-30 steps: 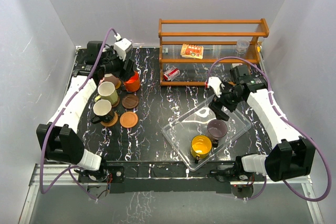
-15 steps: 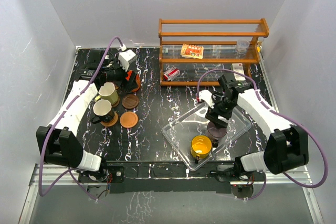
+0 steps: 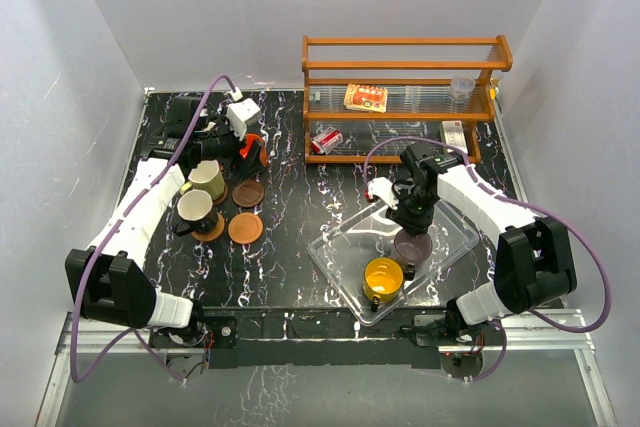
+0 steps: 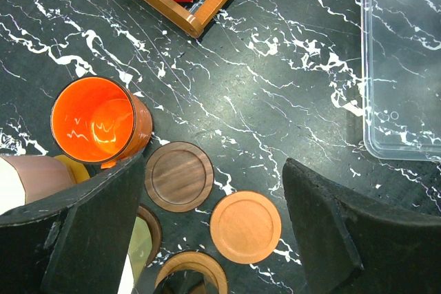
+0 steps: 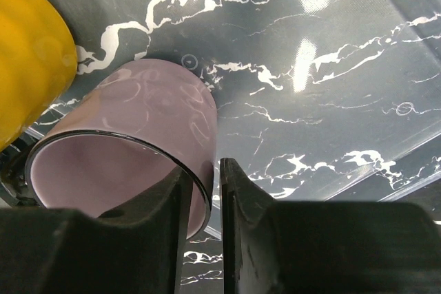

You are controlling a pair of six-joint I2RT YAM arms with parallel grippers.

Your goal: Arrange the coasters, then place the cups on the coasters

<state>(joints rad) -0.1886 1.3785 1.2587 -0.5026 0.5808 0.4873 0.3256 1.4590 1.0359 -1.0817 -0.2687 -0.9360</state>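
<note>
Just lowered into the clear tray (image 3: 335, 247) and closed the right gripper (image 5: 207, 184) on the wall of the mauve cup (image 5: 138, 122), apparently a firm pinch, so ready to lift toward the two bare coasters (image 4: 245, 226), with the left gripper (image 4: 212, 170) spread wide above them beside the orange-red cup (image 4: 96, 122)

The right tool (image 3: 408, 219) moves to mid-frame and closes on the mauve cup's (image 3: 412, 245) rim. The left tool (image 3: 243, 147) now covers the orange cup (image 4: 100, 122).
</note>
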